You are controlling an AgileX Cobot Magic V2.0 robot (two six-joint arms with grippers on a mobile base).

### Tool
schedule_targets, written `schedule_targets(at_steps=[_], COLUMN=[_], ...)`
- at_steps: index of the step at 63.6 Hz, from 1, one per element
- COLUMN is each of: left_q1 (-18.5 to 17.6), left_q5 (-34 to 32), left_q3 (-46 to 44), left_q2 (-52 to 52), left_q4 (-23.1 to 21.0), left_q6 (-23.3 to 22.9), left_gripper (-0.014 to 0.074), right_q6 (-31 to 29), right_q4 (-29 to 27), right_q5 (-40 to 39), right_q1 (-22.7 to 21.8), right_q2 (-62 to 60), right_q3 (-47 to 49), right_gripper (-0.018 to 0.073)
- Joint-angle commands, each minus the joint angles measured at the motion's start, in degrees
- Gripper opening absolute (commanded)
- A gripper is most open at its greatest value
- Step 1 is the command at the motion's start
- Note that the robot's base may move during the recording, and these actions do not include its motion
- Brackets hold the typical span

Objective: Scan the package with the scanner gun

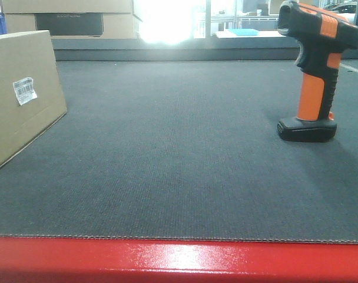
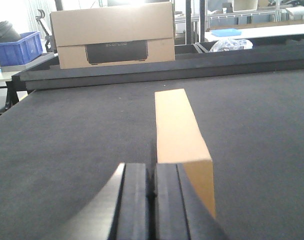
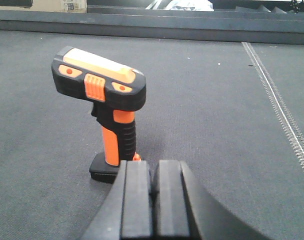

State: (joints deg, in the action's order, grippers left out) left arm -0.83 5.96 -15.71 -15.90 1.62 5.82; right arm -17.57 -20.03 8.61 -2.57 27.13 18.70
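Front-facing view: orange-and-black handheld scanner gun (image 1: 315, 71) stood upright on its base, right side of dark grey woven surface (image 1: 179, 177); brown cardboard package (image 1: 23, 94) far left. Both end effectors pressed together, holding nothing. Risk: right end effector (image 3: 153, 200) nudging top-heavy scanner over.

My view takes in a dark mat (image 1: 179, 171) with a red front edge (image 1: 179, 262). Beyond it sit a large cardboard box (image 2: 114, 35) and a blue crate (image 2: 19, 49).

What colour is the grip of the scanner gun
Orange, with black trim, on the scanner gun; the exterior front-facing view shows it best.
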Motion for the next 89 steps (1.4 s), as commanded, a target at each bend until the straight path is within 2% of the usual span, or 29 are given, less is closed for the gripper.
schedule_targets(at_steps=[1,6,11,20,23,26,40,89], left_q1=[-0.21,-0.21,-0.21,-0.21,-0.21,-0.21,-0.21,-0.21], left_q5=[3.04,3.60,3.60,1.25,-1.14,1.33,-1.51,-1.40], left_q3=[1.81,4.73,8.69,15.71,15.71,15.71,15.71,15.71], left_q2=[4.44,9.24,13.49,15.90,15.90,15.90,15.90,15.90], left_q4=[0.89,0.57,-1.62,-2.84,-3.45,-3.85,-3.85,-3.85], left_q6=[-0.45,-0.45,-0.55,-0.55,-0.55,-0.55,-0.55,-0.55], left_gripper=[-0.0111,-0.0111,-0.0111,-0.0111,-0.0111,-0.0111,-0.0111,-0.0111], right_q6=[-0.40,-0.40,-0.40,-0.40,-0.40,-0.40,-0.40,-0.40], right_q4=[-0.20,-0.20,-0.20,-0.20,-0.20,-0.20,-0.20,-0.61], right_q5=[-1.39,-1.39,-1.39,-1.39,-1.28,-1.28,-1.28,-1.39], right_q1=[-0.25,-0.25,-0.25,-0.25,-0.25,-0.25,-0.25,-0.25], right_q2=[-0.39,-0.39,-0.39,-0.39,-0.39,-0.39,-0.39,-0.39], right_q3=[-0.09,-0.09,-0.09,-0.09,-0.09,-0.09,-0.09,-0.09], right_gripper=[-0.0153,-0.0153,-0.0153,-0.0153,-0.0153,-0.0153,-0.0153,-0.0153])
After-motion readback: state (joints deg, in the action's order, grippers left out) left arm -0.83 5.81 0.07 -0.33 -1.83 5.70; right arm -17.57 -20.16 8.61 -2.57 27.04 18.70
